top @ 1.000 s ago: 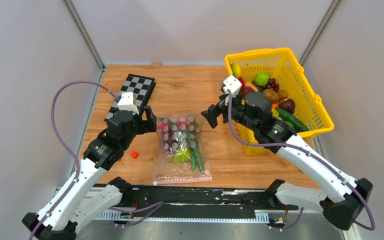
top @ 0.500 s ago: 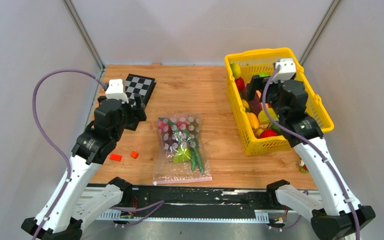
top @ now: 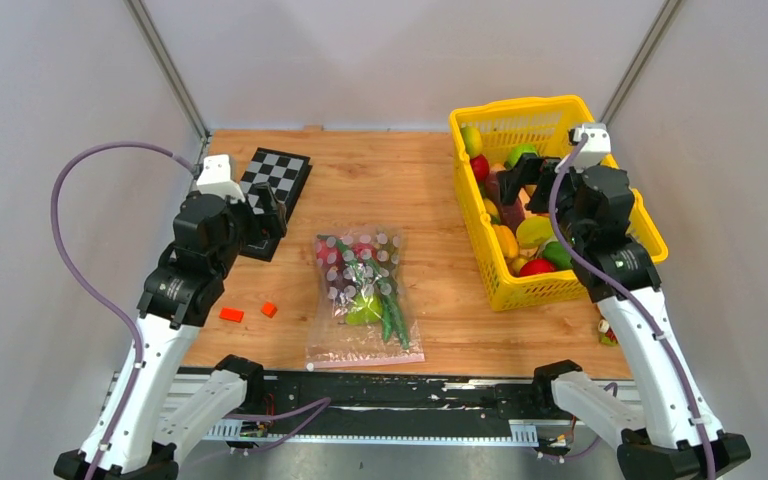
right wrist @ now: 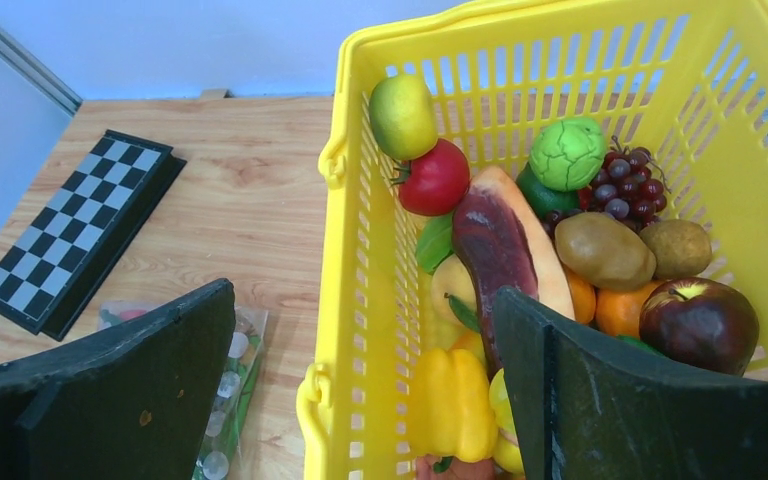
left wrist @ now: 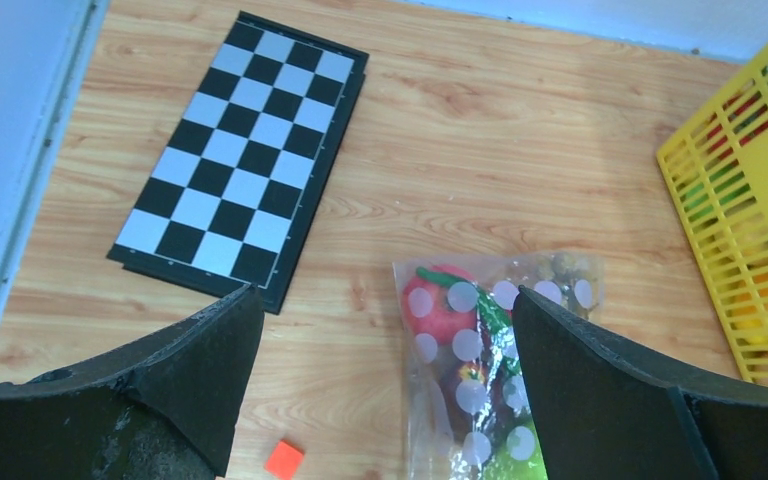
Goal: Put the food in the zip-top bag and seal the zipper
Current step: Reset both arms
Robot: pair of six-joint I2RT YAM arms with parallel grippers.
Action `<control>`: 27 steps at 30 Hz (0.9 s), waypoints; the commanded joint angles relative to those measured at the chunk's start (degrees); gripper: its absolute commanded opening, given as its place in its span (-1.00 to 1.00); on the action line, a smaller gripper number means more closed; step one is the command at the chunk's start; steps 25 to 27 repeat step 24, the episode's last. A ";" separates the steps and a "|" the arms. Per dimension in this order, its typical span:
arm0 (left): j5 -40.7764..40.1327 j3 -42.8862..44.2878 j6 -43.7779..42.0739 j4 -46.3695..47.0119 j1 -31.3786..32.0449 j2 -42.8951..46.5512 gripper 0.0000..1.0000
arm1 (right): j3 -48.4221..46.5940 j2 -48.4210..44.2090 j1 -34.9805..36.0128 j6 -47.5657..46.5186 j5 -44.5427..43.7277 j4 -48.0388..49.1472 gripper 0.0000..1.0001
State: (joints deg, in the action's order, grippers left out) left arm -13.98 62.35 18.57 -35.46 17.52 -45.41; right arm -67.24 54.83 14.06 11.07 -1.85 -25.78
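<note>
The zip-top bag [top: 364, 296] lies flat on the wooden table between the arms, holding food: a red apple [top: 361, 250], a green pear [top: 364, 312] and long green pieces [top: 391, 318]. Its pinkish zipper [top: 365, 357] runs along the near edge; I cannot tell whether it is pressed shut. My left gripper [top: 270, 213] hangs open over the near end of the chessboard, left of the bag, holding nothing. The left wrist view shows the bag [left wrist: 495, 375] under its open left gripper [left wrist: 385, 300]. My right gripper [top: 520, 183] is open and empty above the yellow basket; the right gripper [right wrist: 360, 300] is right of its left wall.
The yellow mesh basket [top: 620, 205] at the back right is full of toy fruit and vegetables [right wrist: 600, 250]. A folded chessboard [top: 272, 190] lies at the back left. Two small orange blocks [top: 231, 314] sit near the left arm. A small toy piece [top: 605, 330] lies by the right arm.
Both arms pulled away from the bag. The left gripper moved left and back over the chessboard. The right gripper swung right and back over the basket. The bag stayed put.
</note>
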 commanded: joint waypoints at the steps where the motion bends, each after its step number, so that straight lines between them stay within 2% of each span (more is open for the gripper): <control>1: 3.18 -0.95 1.72 2.60 -0.20 0.95 1.00 | 1.13 -3.76 0.10 0.19 0.92 3.69 1.00; 13: 2.80 -0.81 1.38 1.77 -0.20 3.67 1.00 | -0.64 -4.08 0.09 -1.62 4.97 2.75 1.00; 27: 2.56 -1.09 0.46 1.61 -0.20 4.40 1.00 | -1.27 -2.93 0.08 -1.21 5.78 1.77 1.00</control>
